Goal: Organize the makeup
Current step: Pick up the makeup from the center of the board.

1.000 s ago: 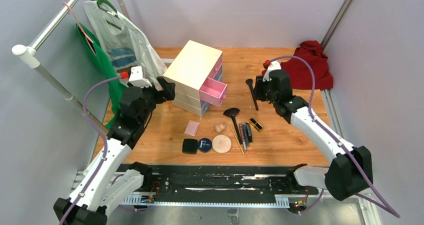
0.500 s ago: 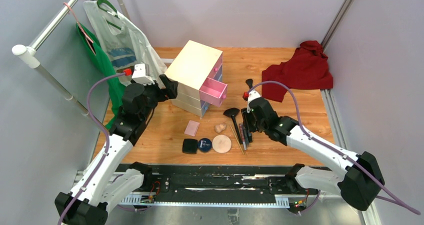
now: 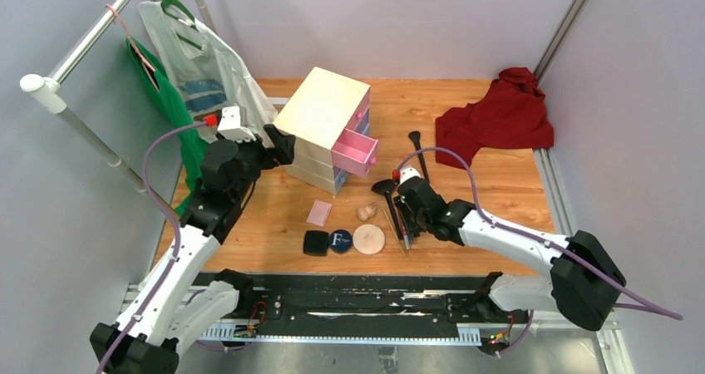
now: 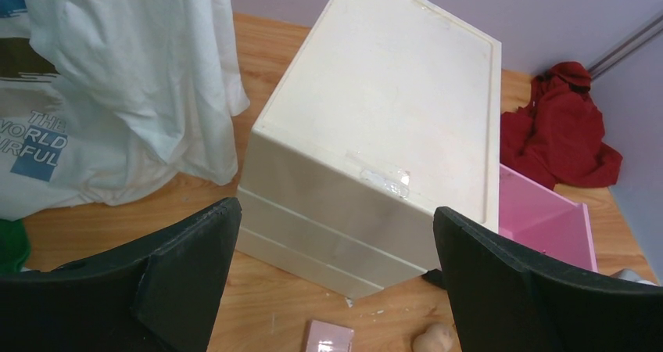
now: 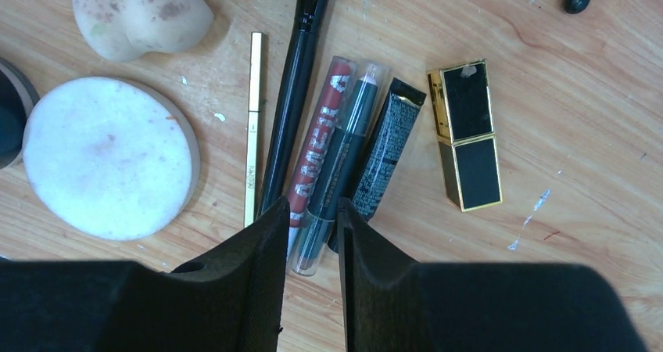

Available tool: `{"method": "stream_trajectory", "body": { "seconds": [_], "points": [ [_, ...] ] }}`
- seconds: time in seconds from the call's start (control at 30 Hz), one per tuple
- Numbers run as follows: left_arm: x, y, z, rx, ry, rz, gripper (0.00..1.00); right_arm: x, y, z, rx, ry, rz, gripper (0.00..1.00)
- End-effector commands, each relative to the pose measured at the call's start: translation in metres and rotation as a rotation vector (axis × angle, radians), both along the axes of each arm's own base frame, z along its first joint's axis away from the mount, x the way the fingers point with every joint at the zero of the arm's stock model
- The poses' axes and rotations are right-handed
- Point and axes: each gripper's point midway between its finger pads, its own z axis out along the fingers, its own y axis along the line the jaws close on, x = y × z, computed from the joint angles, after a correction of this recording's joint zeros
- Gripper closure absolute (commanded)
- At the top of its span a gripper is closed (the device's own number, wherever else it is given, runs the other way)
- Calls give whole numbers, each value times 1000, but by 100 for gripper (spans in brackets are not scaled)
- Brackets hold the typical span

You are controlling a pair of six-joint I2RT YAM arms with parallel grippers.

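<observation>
The makeup lies in a row on the wood. From the left come a black square compact [image 3: 315, 242], a navy round compact [image 3: 339, 241], a beige puff [image 5: 109, 156], a pink square [image 3: 319, 213] and a beige sponge [image 5: 141, 16]. Right of these are a thin gold pencil [image 5: 252, 125], a black brush [image 5: 293, 109], a black tube [image 5: 387, 149] and a black-gold lipstick [image 5: 467, 137]. My right gripper [image 5: 311, 211] is narrowed on the near ends of a red pencil [image 5: 320, 125] and a dark pencil [image 5: 348, 133]. My left gripper [image 4: 336, 209] hangs wide open and empty, facing the chest's side.
The cream chest [image 3: 324, 116] stands at the back with its pink top drawer [image 3: 356, 154] pulled out. A second small black brush [image 3: 418, 154] lies behind my right arm. A red cloth [image 3: 499, 120] sits at the back right. A white shirt [image 3: 199, 66] hangs from the left rail.
My right arm swung from the back right down onto the pencil group, its jaws narrowing around two pencils. The left arm barely moved.
</observation>
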Motion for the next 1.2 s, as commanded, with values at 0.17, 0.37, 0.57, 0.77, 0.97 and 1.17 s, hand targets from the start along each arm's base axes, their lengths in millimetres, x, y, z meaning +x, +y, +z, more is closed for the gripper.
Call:
{"method": "stream_trajectory", "body": {
  "seconds": [0.17,0.37,0.57,0.77,0.97,1.17],
  "points": [
    [-5,0,17,-7,-48,-11,2,5,1,-12,-24,-12,-25,75],
    [-6,0,19,-4,-49,-16,2,7,-2,-19,-52,-4,-34,76],
    [-8,1,20,-5,-53,-16,2,9,-5,-27,-64,8,-46,76],
    [-9,1,20,-5,-54,-16,2,11,-11,-32,-71,14,-62,77],
    [-9,0,19,-9,-53,-18,2,14,-15,-35,-69,18,-76,78],
    [-8,0,18,-9,-52,-15,2,15,-16,-39,-66,29,-76,78]
  ]
}}
